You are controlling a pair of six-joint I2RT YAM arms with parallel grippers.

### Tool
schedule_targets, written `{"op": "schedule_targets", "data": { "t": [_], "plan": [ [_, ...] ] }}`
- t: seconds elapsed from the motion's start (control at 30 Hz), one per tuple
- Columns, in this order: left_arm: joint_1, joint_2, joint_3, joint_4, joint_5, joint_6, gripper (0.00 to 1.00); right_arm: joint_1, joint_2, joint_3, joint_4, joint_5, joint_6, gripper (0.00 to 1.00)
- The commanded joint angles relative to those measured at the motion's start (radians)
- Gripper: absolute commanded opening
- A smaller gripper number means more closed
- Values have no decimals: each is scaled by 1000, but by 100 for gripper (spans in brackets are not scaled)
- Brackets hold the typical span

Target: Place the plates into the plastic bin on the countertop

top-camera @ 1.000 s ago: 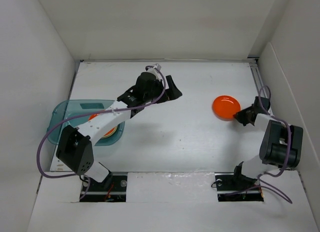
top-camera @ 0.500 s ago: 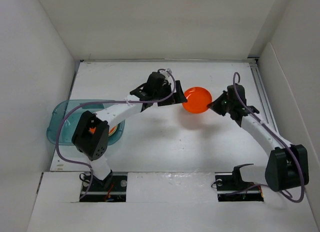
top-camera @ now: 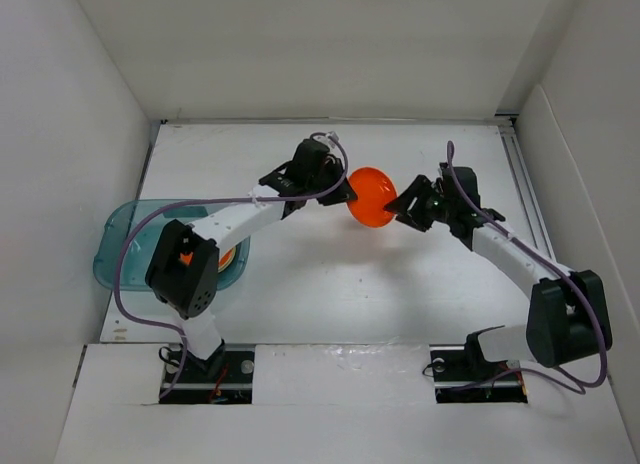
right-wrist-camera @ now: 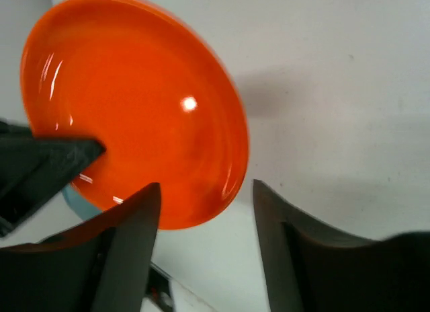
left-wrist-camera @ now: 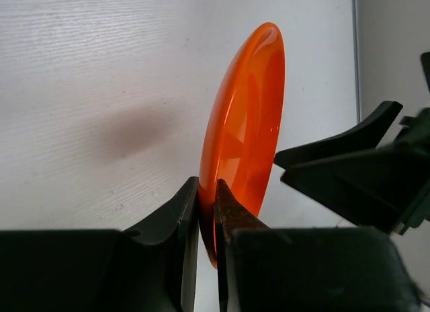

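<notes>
We find the countertop (top-camera: 330, 294) carrying the plastic bin (top-camera: 118, 234) at its left edge, partly covered by the left arm (top-camera: 235, 222). An orange shape shows in the bin beneath that arm, too hidden to identify further. The orange plate (top-camera: 368, 196) hangs above mid-countertop between the two grippers, well apart from the bin. The left gripper (left-wrist-camera: 206, 191) is clenched on the plate's rim, a thin pinch at the edge only. The right gripper (right-wrist-camera: 205, 187) stands released, jaws wide. The plate's edge lies between its fingers, and no pad is seen pressing on it.

We judge the step in hand to be a handover to the left arm. To do it well, the right gripper should back straight off to the right before the left arm swings. The rim pinch gives little margin, so the carry to the left should be slow, with the plate levelled over the bin and lowered, not dropped.

Orientation: the plate is tilted, edge-on to the left wrist camera, its hollow face toward the right gripper. Being round, it has no long axis. From above it reads as an oval drawn out near to far.
</notes>
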Motion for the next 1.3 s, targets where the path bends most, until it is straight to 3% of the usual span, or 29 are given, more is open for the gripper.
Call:
{"op": "schedule_targets", "data": {
  "t": [0.0,0.03,0.07,0.2,0.3,0.43,0.47,0.57,0.67,0.9,0.97,1.07,1.27],
  "plan": [
    [23,-76,26,-43,-142,17,0,29,-5,35,113,-109,-20,67],
    [36,-91,26,-72,-175,17,0,29,5,35,113,-100,-20,90],
    [48,-125,41,-133,-242,8,0,20,5,25,113,-89,-29,100],
    [129,-252,41,-258,-396,-56,0,20,54,3,113,-78,-38,100],
    [220,-393,-47,-304,-461,-93,0,32,75,-20,137,-89,-38,100],
    [445,-547,-201,-323,-405,-105,0,74,84,-54,173,-99,-38,100],
    [570,-573,-260,-323,-378,-80,0,98,95,-64,182,-99,-38,100],
    [747,-674,-348,-353,-349,-49,0,129,104,-74,182,-99,-38,100],
    [838,-755,-394,-392,-337,-20,0,160,104,-83,182,-89,-49,100],
    [838,-783,-465,-435,-403,-9,2,198,37,-83,182,-98,-49,100],
    [838,-793,-465,-435,-403,-9,9,198,8,-83,182,-98,-49,100],
    [838,-793,-465,-444,-403,-18,26,198,-21,-83,148,-98,-49,100],
    [838,-812,-456,-444,-384,-9,45,180,-104,-83,102,-89,-61,100]
  ]
}}
